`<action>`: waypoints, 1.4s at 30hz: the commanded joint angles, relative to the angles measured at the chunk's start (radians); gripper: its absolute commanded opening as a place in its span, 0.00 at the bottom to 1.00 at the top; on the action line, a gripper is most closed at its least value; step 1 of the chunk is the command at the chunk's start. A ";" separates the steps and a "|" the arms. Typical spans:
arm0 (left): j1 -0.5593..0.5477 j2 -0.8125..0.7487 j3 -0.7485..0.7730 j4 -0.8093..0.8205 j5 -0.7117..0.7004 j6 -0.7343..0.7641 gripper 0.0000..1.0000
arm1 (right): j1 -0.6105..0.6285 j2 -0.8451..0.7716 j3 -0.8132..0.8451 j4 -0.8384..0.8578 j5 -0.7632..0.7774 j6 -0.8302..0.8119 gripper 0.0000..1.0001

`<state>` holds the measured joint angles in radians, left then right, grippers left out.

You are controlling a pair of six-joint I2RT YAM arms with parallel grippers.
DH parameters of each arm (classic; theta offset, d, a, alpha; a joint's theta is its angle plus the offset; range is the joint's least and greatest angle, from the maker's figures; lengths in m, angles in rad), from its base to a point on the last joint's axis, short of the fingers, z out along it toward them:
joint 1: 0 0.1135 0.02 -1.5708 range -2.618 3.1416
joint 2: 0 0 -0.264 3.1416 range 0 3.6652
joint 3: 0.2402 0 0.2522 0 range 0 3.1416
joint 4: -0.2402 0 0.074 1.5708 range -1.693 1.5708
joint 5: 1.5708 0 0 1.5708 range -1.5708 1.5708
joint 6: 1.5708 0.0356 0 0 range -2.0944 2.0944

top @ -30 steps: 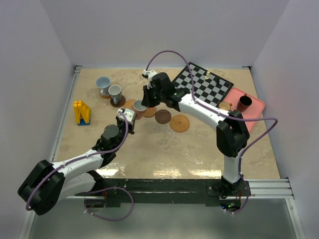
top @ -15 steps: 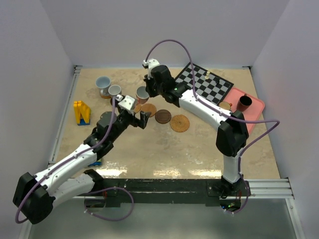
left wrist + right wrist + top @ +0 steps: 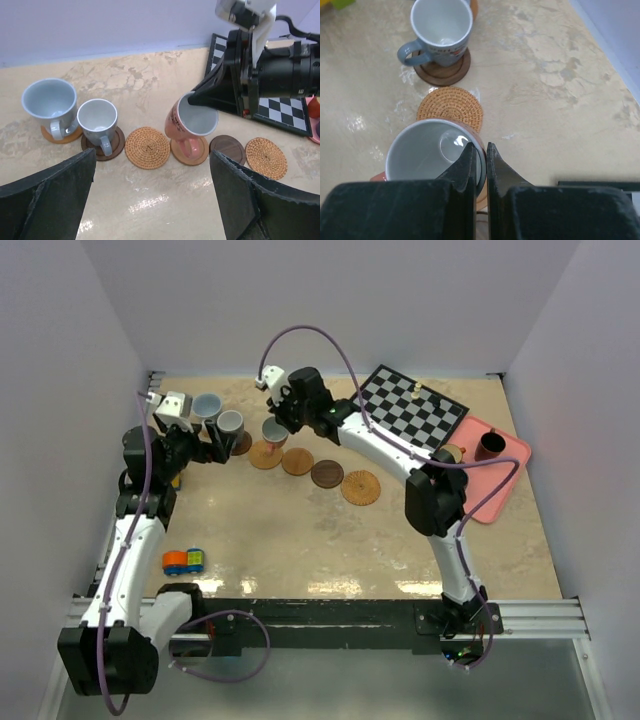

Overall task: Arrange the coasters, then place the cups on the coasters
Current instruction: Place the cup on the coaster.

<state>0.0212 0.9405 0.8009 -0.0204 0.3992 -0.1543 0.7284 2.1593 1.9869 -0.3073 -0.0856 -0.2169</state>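
A beige, marble-patterned bench (image 3: pixel 300 530) sits between plain white walls, with a chessboard (image 3: pixel 415 410) at its far right. The step in hand looks like setting down a third cup. The right end effector (image 3: pixel 480 162) is pinched narrow on the rim of a pink cup (image 3: pixel 192 122), one finger inside the glossy white bowl and one outside. The cup hangs tilted, its foot in the air, well above the coasters. The left end effector (image 3: pixel 150 200) is spread wide and holds nothing, near the left end of the row.

At that end, a pale blue cup (image 3: pixel 49 102) stands on a tan wooden disc (image 3: pixel 49 136) and a grey-white cup (image 3: pixel 97 120) stands on a dark brown coaster (image 3: pixel 116 145). Both cups are glazed, round and handled. Between them and the pink cup lies a bare woven coaster (image 3: pixel 147 147), coarse and ribbed. The next move probably calls for levelling the pink cup, seating it centred, then releasing the rim without tipping it.
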 commanded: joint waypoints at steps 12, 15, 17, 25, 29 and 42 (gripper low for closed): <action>0.033 0.132 0.043 0.004 -0.037 -0.005 0.99 | 0.000 0.189 0.338 -0.147 -0.210 -0.217 0.00; 0.034 0.126 0.034 0.004 -0.048 -0.005 0.99 | 0.000 0.212 0.358 -0.141 -0.230 -0.207 0.00; 0.037 0.123 0.035 0.004 -0.049 -0.004 0.99 | 0.000 0.224 0.371 -0.136 -0.244 -0.208 0.00; 0.039 0.129 0.029 0.005 -0.030 -0.005 0.99 | 0.000 0.272 0.426 -0.168 -0.269 -0.228 0.00; 0.040 0.132 0.026 0.004 -0.017 -0.008 0.99 | 0.000 0.283 0.432 -0.173 -0.269 -0.239 0.00; 0.043 0.133 0.026 0.005 0.001 -0.010 0.99 | 0.000 0.323 0.461 -0.168 -0.269 -0.246 0.00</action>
<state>0.0532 1.0733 0.8356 -0.0399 0.3779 -0.1650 0.7284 2.4825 2.3898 -0.5167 -0.3164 -0.4534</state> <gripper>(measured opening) 0.992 0.059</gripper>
